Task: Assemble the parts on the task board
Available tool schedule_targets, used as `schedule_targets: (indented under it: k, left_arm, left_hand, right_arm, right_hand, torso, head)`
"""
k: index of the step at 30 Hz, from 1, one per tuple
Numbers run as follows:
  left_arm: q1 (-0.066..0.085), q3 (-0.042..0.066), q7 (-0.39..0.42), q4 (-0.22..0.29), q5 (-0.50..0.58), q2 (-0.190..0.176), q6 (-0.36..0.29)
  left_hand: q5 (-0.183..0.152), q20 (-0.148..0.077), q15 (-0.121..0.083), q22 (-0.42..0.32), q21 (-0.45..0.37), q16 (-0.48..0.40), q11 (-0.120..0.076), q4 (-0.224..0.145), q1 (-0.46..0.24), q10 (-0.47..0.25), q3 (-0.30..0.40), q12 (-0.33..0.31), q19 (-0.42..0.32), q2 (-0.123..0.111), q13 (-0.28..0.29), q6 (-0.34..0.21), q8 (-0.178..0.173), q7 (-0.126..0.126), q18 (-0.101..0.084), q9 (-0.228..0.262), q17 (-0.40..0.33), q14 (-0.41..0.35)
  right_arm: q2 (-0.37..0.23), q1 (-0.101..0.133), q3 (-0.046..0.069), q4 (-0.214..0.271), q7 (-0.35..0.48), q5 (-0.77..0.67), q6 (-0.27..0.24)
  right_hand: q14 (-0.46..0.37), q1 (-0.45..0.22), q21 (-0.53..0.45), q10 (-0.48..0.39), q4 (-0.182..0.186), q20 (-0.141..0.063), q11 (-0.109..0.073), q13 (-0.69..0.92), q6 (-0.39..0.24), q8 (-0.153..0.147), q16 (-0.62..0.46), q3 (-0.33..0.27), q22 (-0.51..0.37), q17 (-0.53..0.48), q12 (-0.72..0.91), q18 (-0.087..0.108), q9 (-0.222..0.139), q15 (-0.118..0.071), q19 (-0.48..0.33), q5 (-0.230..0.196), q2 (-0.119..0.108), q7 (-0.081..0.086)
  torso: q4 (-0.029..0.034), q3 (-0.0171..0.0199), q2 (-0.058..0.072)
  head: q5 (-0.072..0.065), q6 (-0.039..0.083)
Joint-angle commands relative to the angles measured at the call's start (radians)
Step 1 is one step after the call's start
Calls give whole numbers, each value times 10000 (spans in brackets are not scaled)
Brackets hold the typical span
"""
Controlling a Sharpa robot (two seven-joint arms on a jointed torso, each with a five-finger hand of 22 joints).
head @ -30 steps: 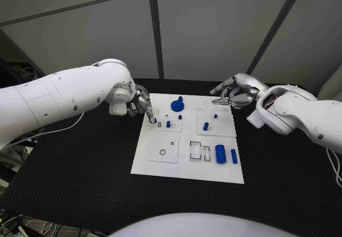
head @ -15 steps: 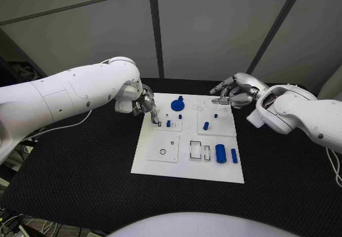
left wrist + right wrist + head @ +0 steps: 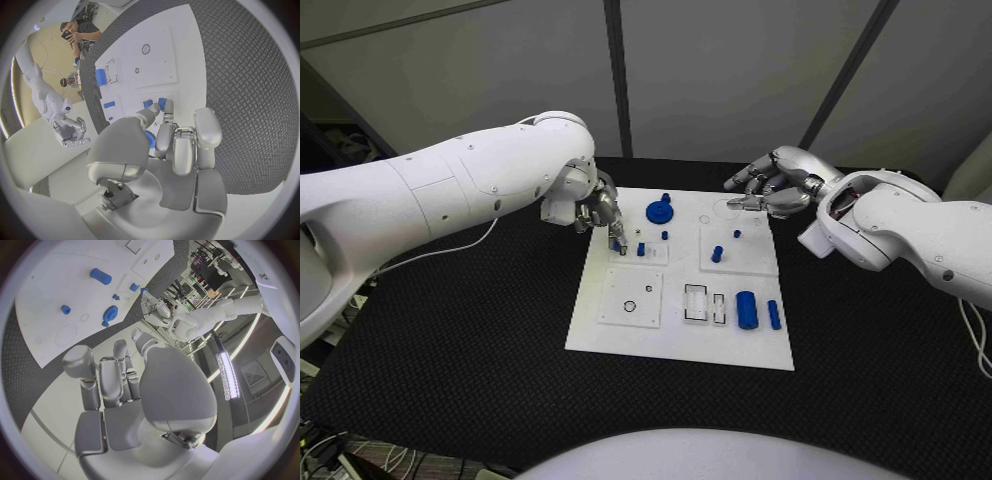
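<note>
White flat task board [image 3: 678, 338] on the black counter [image 3: 473, 360] carries small blue parts. Left hand [image 3: 597, 209] fingers pinch a short blue peg [image 3: 616, 243] over the board's left edge; right hand [image 3: 769, 190] fingers curl, holding nothing, at its far right corner.

A black table with a textured mat surface [image 3: 473, 350] carries the flat white rectangular task board [image 3: 668, 340] at its middle.
</note>
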Motion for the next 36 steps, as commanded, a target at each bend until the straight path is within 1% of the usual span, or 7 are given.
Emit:
schedule_targets:
  k: [1,16,25,28,32,35,36]
  left_arm:
    - [20,-1,-108,-81,-140,81,244]
    - [10,-25,-76,-254,-358,284,198]
    - [8,-27,280,-34,-540,40,-427]
    - [7,-28,618,215,-552,-202,-1084]
    - [5,-31,1178,700,-441,-635,-2306]
    - [1,-34,1587,1182,-232,-1049,-3203]
    - [-3,-35,1711,1361,-185,-1197,-3484]
  left_hand:
    - [69,8,-90,291,-52,24,-11,89,-10,-77,24,-47,-51,1,-10,153,111,-111,-979,7000,2634,1056]
    - [70,-7,-108,228,-193,24,-16,16,160,-151,130,-115,-122,93,-104,86,17,-107,-952,7100,2634,1056]
    - [66,5,-78,27,-581,-19,44,-3,152,-529,87,-460,-325,-48,-563,-93,-149,-34,-880,7155,2546,1021]
    - [64,70,7,-504,-1570,-355,126,67,74,-1369,-9,-1250,-860,-280,-1549,-371,-430,71,-703,7119,1905,741]
    - [57,267,229,-2194,-4608,-1658,394,-46,267,-3779,18,-3776,-2484,-701,-4427,-799,-1145,329,-223,6724,-50,-306]
    - [-18,456,405,-2897,-5657,-3187,597,-294,484,-4224,90,-4918,-2856,-1118,-5458,-680,-1803,542,-154,5980,-1794,-1285]
    - [78,474,425,-2955,-5727,-3493,586,-389,565,-4230,93,-5002,-2850,-1228,-5538,-699,-1884,506,-151,5894,-2176,-1468]
  right_arm:
    - [19,22,8,23,37,-22,-100]
    - [55,22,8,7,49,-25,-90]
    - [26,22,8,32,59,-36,-100]
    - [3,22,8,49,64,-59,-107]
    - [-37,22,7,101,73,-158,-128]
    - [-72,21,6,159,81,-220,-150]
    - [-85,21,5,180,82,-242,-159]
  right_hand:
    - [161,-1,33,9,10,-25,-2,-9,-31,7,-49,35,8,238,40,-14,2,17,-28,60,52,-2]
    - [163,-7,33,10,18,-24,-1,-14,-28,7,-48,36,10,240,40,-14,2,18,-28,62,52,-2]
    - [163,-7,33,10,18,-24,-1,-14,-28,7,-48,36,10,240,40,-14,2,18,-28,62,52,-2]
    - [162,-4,36,8,16,-24,-2,-20,-28,7,-54,38,14,237,37,-15,3,18,-26,63,50,-2]
    - [162,-1,34,6,15,-24,-3,-23,-28,7,-56,39,13,236,35,-15,3,17,-27,64,49,-3]
    - [162,2,32,4,13,-24,-3,-27,-28,7,-58,40,11,235,32,-14,3,17,-28,65,48,-3]
    - [162,2,32,4,13,-24,-3,-27,-28,7,-58,40,11,235,32,-14,3,17,-28,65,48,-3]
  torso:
    - [1,-6,4]
    - [3,-8,1]
    - [14,-3,-12]
    - [34,-5,-22]
    - [30,-1,-24]
    - [23,-4,-27]
    - [24,-3,-30]
  head:
    - [2,-10]
    - [-33,-45]
    - [-56,-74]
    - [-72,-86]
    - [-74,-89]
    - [-70,-86]
    - [-76,-88]
